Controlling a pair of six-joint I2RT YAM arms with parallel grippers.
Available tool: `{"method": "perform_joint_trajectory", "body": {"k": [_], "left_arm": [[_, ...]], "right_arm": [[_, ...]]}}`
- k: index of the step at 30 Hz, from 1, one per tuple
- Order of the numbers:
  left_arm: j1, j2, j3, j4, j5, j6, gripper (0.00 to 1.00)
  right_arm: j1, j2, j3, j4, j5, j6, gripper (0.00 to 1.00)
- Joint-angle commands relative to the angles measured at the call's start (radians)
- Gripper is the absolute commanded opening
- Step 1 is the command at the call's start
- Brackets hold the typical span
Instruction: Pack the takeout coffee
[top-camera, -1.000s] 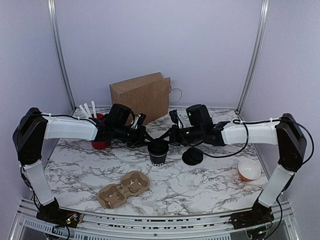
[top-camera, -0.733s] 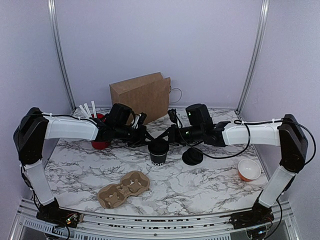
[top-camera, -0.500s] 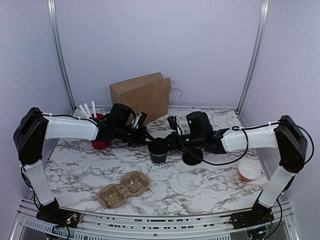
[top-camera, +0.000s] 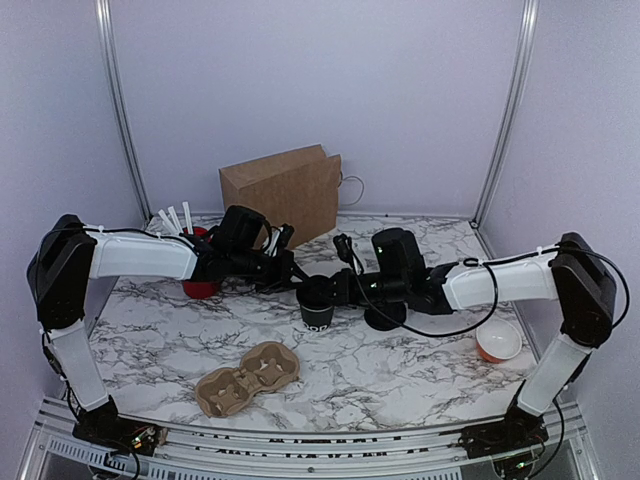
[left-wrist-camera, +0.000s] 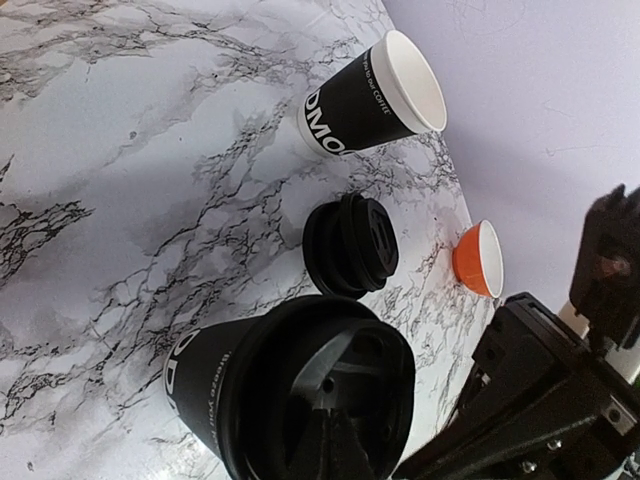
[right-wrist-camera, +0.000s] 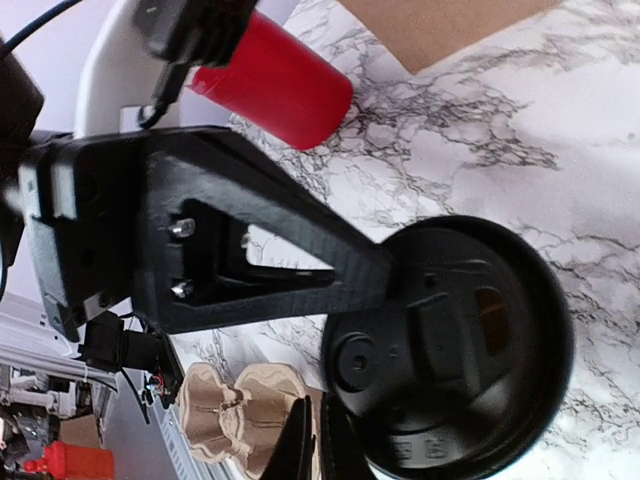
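The takeout coffee (top-camera: 316, 302), a small black paper cup with white print and a black lid, stands mid-table. In the left wrist view its wall (left-wrist-camera: 205, 390) and lid (left-wrist-camera: 380, 350) fill the bottom. My left gripper (top-camera: 291, 274) is shut, its tips (left-wrist-camera: 330, 410) resting on the lid's top. My right gripper (top-camera: 336, 284) is shut too, its tips (right-wrist-camera: 311, 405) beside the lid's (right-wrist-camera: 450, 350) near edge. The left gripper's black finger (right-wrist-camera: 270, 265) touches the lid's rim from the other side.
A stack of black lids (top-camera: 385, 315) lies right of the cup. An open black cup with a white interior (left-wrist-camera: 375, 95) stands behind. An orange bowl (top-camera: 497, 340) is at right, a cardboard carrier (top-camera: 248, 378) in front, a red cup of white sticks (top-camera: 198, 272) at left, a brown paper bag (top-camera: 283, 192) at back.
My right gripper has come a little toward the front. The left gripper and the cup have hardly moved.
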Motion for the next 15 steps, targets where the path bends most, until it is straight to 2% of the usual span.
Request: {"method": "perform_joint_trajectory", "body": {"k": [1, 5, 10, 15], "left_arm": [[0.001, 0.025, -0.002, -0.094, -0.035, 0.022, 0.0], [0.002, 0.021, 0.0, -0.097, -0.035, 0.024, 0.0], [0.002, 0.023, 0.006, -0.104, -0.038, 0.026, 0.0], [0.002, 0.029, 0.013, -0.105, -0.038, 0.026, 0.0]], "right_arm": [[0.083, -0.049, 0.077, -0.053, 0.076, -0.118, 0.05], [0.127, -0.051, 0.099, -0.055, 0.138, -0.185, 0.06], [0.158, 0.014, 0.133, -0.164, 0.282, -0.241, 0.05], [0.159, 0.098, 0.113, -0.185, 0.271, -0.232, 0.04]]}}
